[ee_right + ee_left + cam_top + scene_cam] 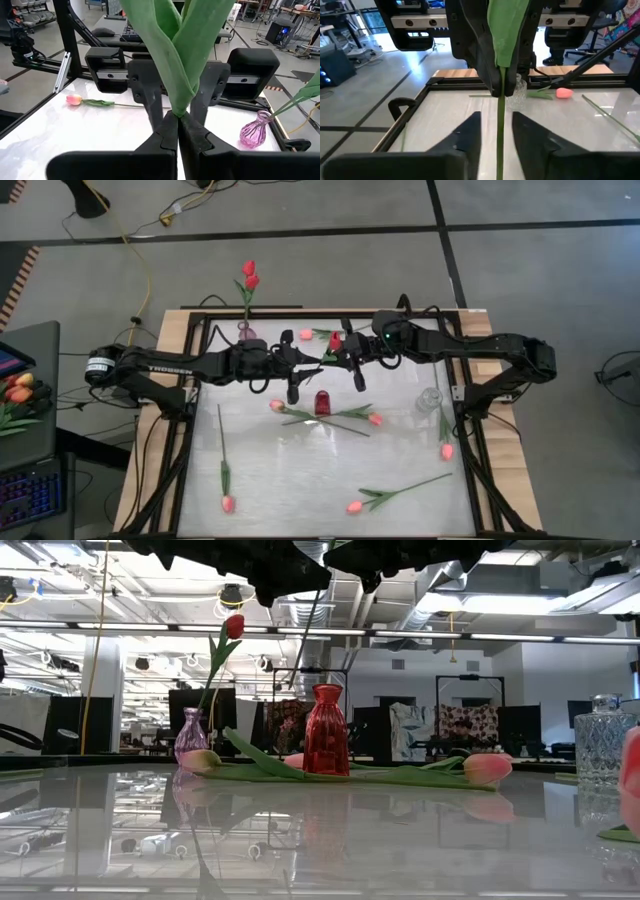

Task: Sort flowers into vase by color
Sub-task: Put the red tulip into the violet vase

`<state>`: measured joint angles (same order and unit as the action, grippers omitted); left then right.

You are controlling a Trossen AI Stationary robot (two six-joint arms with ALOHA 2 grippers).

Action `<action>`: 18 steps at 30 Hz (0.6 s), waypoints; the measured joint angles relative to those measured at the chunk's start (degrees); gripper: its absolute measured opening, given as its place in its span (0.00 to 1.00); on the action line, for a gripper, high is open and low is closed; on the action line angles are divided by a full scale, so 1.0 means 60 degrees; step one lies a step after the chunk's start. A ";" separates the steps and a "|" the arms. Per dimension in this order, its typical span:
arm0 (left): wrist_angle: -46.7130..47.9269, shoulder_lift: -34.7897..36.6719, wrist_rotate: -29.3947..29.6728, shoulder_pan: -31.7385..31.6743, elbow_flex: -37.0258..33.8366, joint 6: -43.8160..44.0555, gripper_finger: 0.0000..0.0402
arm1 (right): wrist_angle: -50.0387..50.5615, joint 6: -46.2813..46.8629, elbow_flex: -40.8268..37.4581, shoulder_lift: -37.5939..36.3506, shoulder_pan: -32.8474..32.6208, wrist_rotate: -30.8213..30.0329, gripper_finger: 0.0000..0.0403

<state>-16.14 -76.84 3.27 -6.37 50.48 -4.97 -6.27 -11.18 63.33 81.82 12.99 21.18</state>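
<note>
- My left gripper (296, 376) hangs above the desk's middle near the far edge, fingers (465, 135) slightly open with a green stem running between them.
- My right gripper (350, 362) faces it, pinched tight on that red tulip (335, 340); its head seems to point to the far edge.
- Other tulips (227, 503) lie scattered toward the near edge.

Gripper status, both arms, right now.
Left gripper: slightly open, jaws apart on either side of a green stem, not clamping it.
Right gripper: shut on the stem of the red tulip above the table's middle.
</note>
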 joint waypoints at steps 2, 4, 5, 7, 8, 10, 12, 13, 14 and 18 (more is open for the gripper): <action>-0.0004 0.0000 0.0000 0.0000 0.0000 -0.0035 0.15 | 0.0005 0.0003 0.0000 0.0000 0.0000 -0.0001 0.08; -0.0004 0.0000 0.0000 0.0000 0.0000 -0.0051 0.09 | 0.0024 0.0003 0.0000 0.0000 0.0000 -0.0002 0.08; -0.0004 0.0000 -0.0006 0.0000 0.0000 -0.0051 0.06 | 0.0033 0.0001 0.0000 0.0000 0.0000 -0.0002 0.08; -0.0004 0.0000 -0.0004 0.0000 0.0000 -0.0051 0.02 | 0.0054 0.0007 0.0000 0.0000 0.0000 -0.0002 0.08; -0.0004 0.0000 -0.0004 0.0000 0.0000 -0.0051 0.01 | 0.0082 0.0007 0.0000 0.0000 0.0000 -0.0002 0.09; -0.0018 0.0000 0.0002 0.0000 0.0000 -0.0051 0.01 | 0.0082 0.0004 0.0000 0.0000 0.0000 -0.0002 0.10; -0.0034 0.0000 0.0017 0.0000 0.0000 -0.0051 0.01 | 0.0086 -0.0029 0.0000 0.0000 0.0000 -0.0002 0.12; -0.0050 0.0000 0.0030 0.0000 0.0000 -0.0051 0.01 | 0.0104 -0.0064 0.0000 0.0000 0.0000 -0.0002 0.14; -0.0078 0.0000 0.0035 0.0000 0.0000 -0.0051 0.01 | 0.0130 -0.0116 0.0000 0.0000 0.0000 -0.0002 0.16; -0.0174 0.0000 0.0040 0.0000 0.0000 -0.0047 0.01 | 0.0150 -0.0117 0.0000 0.0000 0.0003 -0.0002 0.28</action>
<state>-17.18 -76.84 3.51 -6.37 50.48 -5.26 -5.37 -11.88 63.33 81.82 13.01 21.17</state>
